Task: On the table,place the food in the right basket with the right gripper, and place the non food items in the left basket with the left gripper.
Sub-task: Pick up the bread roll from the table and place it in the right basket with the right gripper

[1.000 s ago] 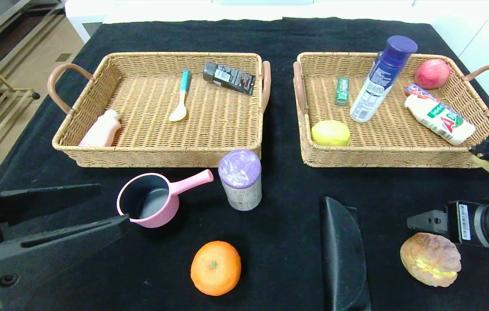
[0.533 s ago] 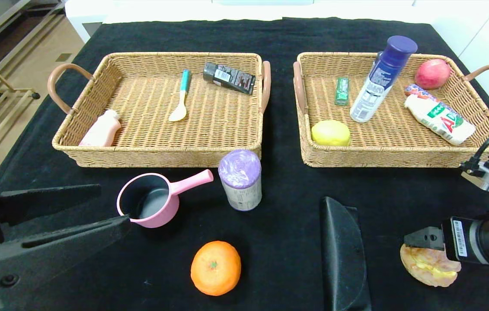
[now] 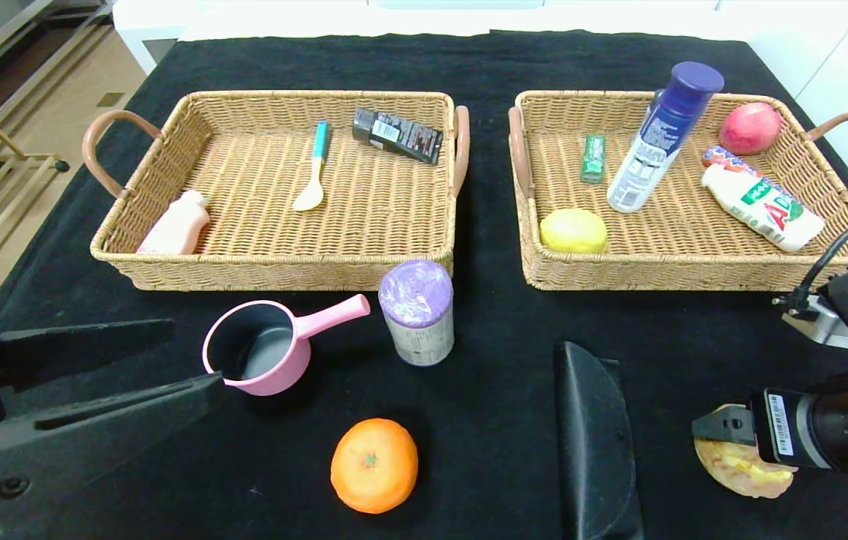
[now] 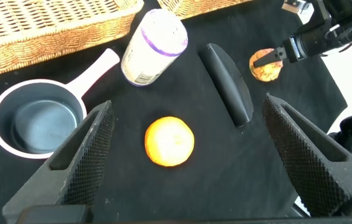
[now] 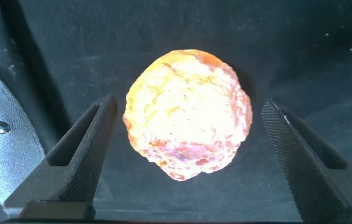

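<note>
My right gripper [image 3: 720,431] hangs open right over the tan bun [image 3: 740,471], which lies on the black table [image 3: 483,330] at the near right. In the right wrist view the bun [image 5: 188,118] sits between the fingers [image 5: 85,155] with gaps on both sides. My left gripper [image 3: 195,356] stays open at the near left, beside the pink saucepan [image 3: 262,356]. The orange [image 3: 374,465], the purple-lidded canister [image 3: 417,311] and the black pouch [image 3: 594,435] rest on the cloth. The blue-capped bottle [image 3: 660,139] stands in the right basket [image 3: 693,274].
The left basket [image 3: 274,262] holds a pink bottle [image 3: 176,225], a spoon [image 3: 315,169] and a dark box [image 3: 397,135]. Beside the bottle in the right basket lie a lemon [image 3: 573,230], a green pack [image 3: 593,157], a red fruit [image 3: 750,127] and a white drink bottle [image 3: 761,206].
My right gripper has come down and toward me onto the bun, now covering its top. The left arm and all other objects have stayed put.
</note>
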{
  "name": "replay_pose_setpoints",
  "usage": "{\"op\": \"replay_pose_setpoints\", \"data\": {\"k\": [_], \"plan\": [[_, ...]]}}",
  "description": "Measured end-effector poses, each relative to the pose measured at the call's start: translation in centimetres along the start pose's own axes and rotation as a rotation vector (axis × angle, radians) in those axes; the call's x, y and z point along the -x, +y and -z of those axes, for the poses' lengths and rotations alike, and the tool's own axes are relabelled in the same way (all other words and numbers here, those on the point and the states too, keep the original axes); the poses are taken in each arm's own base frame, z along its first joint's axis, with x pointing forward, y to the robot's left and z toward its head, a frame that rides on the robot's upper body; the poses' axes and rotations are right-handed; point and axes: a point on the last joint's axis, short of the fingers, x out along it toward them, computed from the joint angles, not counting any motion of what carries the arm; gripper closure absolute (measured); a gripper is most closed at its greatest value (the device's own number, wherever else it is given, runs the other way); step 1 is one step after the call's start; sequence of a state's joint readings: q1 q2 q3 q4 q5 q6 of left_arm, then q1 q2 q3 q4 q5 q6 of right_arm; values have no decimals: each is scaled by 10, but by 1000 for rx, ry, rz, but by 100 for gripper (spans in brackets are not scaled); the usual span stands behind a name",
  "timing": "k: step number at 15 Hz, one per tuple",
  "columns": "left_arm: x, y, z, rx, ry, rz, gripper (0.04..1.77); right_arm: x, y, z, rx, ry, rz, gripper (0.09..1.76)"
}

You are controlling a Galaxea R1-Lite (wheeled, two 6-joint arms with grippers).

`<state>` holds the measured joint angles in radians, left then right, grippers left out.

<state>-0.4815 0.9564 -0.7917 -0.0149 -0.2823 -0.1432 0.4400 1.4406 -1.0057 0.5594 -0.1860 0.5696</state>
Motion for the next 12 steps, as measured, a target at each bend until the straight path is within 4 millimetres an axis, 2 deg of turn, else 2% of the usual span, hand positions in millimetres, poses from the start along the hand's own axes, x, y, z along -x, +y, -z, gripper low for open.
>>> {"op": "replay_pose_setpoints", "data": {"k": [10, 12], "plan": [[2, -1, 0, -2, -6, 1, 9, -9, 3, 2, 1, 30, 16, 14], [2, -1, 0, -2, -6, 0, 9, -10, 3, 2, 1, 32, 17, 48]]}}
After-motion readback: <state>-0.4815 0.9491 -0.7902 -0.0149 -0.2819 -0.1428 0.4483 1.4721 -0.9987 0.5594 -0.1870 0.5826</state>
